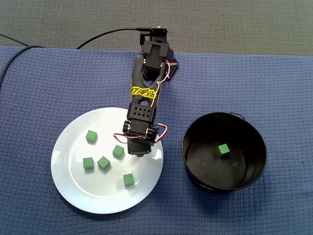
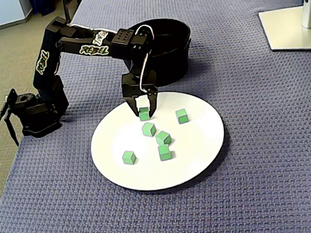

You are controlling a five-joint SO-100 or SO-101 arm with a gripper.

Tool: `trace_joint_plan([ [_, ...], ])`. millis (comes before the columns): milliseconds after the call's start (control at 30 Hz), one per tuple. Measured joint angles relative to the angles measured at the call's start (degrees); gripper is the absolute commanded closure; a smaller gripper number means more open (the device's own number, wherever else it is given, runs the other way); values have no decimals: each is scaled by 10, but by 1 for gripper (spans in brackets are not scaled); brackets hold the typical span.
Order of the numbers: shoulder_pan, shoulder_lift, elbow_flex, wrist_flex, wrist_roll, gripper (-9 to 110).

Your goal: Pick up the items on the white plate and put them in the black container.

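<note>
Fingers (image 2: 154, 106): pointed down over the white plate (image 2: 200, 156), set apart on either side of one green cube (image 2: 144, 115) near the plate's far edge; whether they touch it cannot be told. That cube rests flat and is equal-sided, so it has no long axis. The top-down fixed view hides it under the arm (image 1: 145, 93) but shows five other cubes (image 1: 103, 162) on the plate and a lone cube (image 1: 223, 150) inside the black container (image 1: 193, 169).

Gripper (image 2: 143, 111): I see it low over the plate's far edge, fingers on either side of a green cube.
Green cube (image 2: 144, 115): sits on the plate between those fingers.
Other cubes (image 2: 149, 129): five, green, scattered across the white plate (image 2: 199, 145).
Black container (image 2: 174, 60): behind the arm, just beside the plate.
</note>
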Motion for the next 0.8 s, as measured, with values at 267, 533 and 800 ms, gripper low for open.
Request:
trace_joint_plan([
  [267, 18, 184, -125, 84, -29, 102],
  [533, -142, 449, -207, 89, -106, 102],
  [800, -397, 383, -165, 40, -169, 102],
])
